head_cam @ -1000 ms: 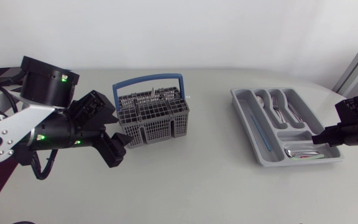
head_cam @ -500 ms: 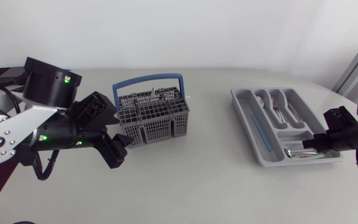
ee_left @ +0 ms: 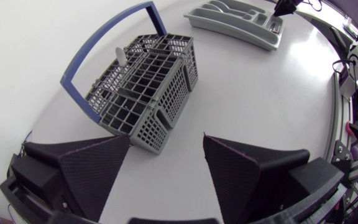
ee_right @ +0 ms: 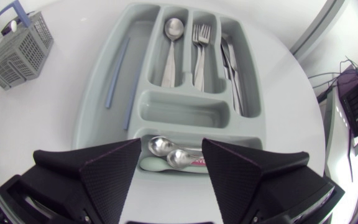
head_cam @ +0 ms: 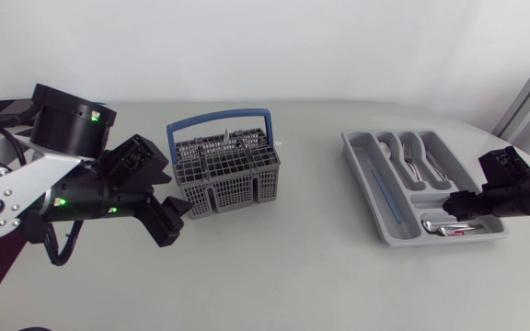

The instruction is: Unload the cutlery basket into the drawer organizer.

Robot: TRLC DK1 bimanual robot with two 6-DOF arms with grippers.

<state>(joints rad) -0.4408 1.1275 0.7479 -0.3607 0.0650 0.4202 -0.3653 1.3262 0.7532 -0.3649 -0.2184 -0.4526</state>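
Note:
The grey cutlery basket (head_cam: 224, 173) with a blue handle stands left of the table's middle. In the left wrist view the basket (ee_left: 143, 93) is just ahead of my open left gripper (ee_left: 166, 142), with a white utensil handle (ee_left: 122, 56) sticking up from it. In the head view the left gripper (head_cam: 170, 225) hangs beside the basket's left front corner. The grey drawer organizer (head_cam: 368, 175) lies at the right. My right gripper (ee_right: 171, 144) stands open over its nearest cross compartment, where two spoons (ee_right: 169, 155) lie. Nothing is between its fingers. From above, the right gripper (head_cam: 460, 203) sits over that compartment.
The organizer's (ee_right: 98, 93) long slots hold a spoon (ee_right: 171, 43), forks (ee_right: 199, 50), knives (ee_right: 234, 68) and two thin blue sticks (ee_right: 115, 71). Its middle cross compartment (ee_right: 182, 109) shows nothing inside. The table's right edge runs close behind the organizer.
My right gripper has opened from shut and shifted slightly left over the organizer's near compartment; the spoons now lie free there. The left arm has hardly moved.

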